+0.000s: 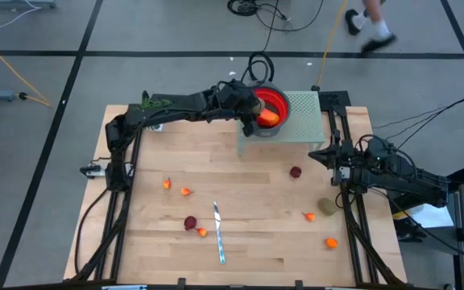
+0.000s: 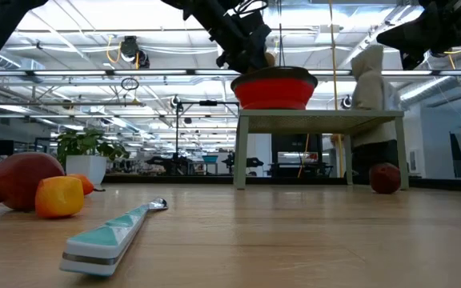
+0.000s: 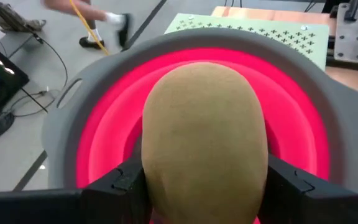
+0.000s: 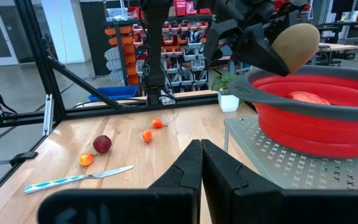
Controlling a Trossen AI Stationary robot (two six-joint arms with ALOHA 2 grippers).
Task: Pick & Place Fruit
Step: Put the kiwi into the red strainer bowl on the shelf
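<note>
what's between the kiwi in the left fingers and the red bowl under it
Nothing visible. The left gripper holds the kiwi directly over the red bowl, whose mouth is open beneath it.

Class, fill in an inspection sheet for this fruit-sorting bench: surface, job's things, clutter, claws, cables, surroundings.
Surface: wooden table, with a pale perforated stand at the far edge.
Job's things: red bowl on the stand, an orange piece inside; tan kiwi-like fruit in the left claw; dark red balls, an olive oval and small orange bits on the table.
Clutter: knife.
Claws: left claw holds the fruit above the bowl; right claw shut, waiting at the table's right edge.
Cables: black cables and yellow cable on the floor.
Surroundings: a person's legs walking past.
</note>
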